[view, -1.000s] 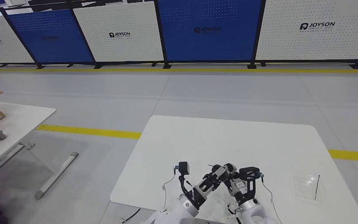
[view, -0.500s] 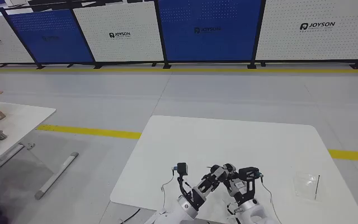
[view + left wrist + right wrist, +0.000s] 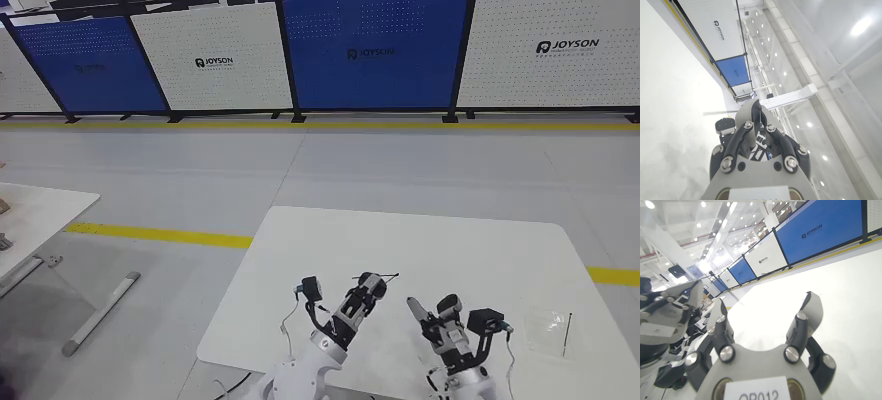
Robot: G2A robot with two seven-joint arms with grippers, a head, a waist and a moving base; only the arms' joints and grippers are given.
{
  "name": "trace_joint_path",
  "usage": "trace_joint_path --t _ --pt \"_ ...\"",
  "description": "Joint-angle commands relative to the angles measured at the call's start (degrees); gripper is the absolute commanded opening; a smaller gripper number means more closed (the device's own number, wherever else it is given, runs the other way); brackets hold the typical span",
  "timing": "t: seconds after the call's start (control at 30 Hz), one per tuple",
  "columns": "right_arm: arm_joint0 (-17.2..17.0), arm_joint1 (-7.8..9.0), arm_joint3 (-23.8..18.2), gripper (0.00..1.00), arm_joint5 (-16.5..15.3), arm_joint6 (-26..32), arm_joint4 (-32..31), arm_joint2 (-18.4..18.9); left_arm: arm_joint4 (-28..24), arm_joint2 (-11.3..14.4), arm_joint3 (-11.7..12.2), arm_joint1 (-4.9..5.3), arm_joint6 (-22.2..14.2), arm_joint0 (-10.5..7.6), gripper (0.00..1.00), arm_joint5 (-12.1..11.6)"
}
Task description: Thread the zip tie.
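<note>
while the left pincer (image 3: 371, 285) is clamping together on the zip tie (image 3: 386, 277), the right pincer (image 3: 430, 303) is standing with its jaws wide apart and gripping nothing. the tie is projecting past the left pincer's tips as a thin dark strap, lifted off the white table (image 3: 450, 235). a small dark knob is showing at its far end, probably the head, though the view is too poor to confirm this. the right pincer is sitting just beside the left one, on the side toward which the strap is pointing, near it but not touching. on the far side of the right pincer, well apart from it, a clear bag (image 3: 545, 325) is lying on the table with a spare dark tie (image 3: 568, 332) at its edge.

finding: a closed loop is showing, so the threading is judged as done. the step in hand is looking like the right pincer letting go and drawing away.

recommendation: the right pincer should be drawing clear of the strap, so the loop is staying threaded. the left pincer should be holding firm and level, as the strap is likely to be twisting or slipping.
</note>
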Motion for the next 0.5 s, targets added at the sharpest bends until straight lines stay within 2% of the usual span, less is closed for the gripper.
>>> trace_joint_path --t 0.0,0.17,0.2,0.47 --pt "-1.2 0.17 -0.3 1.0 -1.7 -1.9 1.8 1.4 -0.2 -0.6 0.9 -0.05 1.0 -0.41 0.0 0.5" --pt "-4.4 0.48 -1.4 1.0 -4.4 -5.6 5.8 4.6 2.0 -1.6 2.6 -0.22 5.6 -0.64 0.0 2.3" --pt "-4.5 0.49 -1.4 1.0 -4.5 -5.7 6.2 4.7 4.2 -2.3 3.3 -0.27 9.1 -0.85 0.0 3.4" --pt "-4.5 0.49 -1.4 1.0 -4.5 -5.7 6.2 4.7 4.2 -2.3 3.3 -0.27 9.1 -0.85 0.0 3.4"
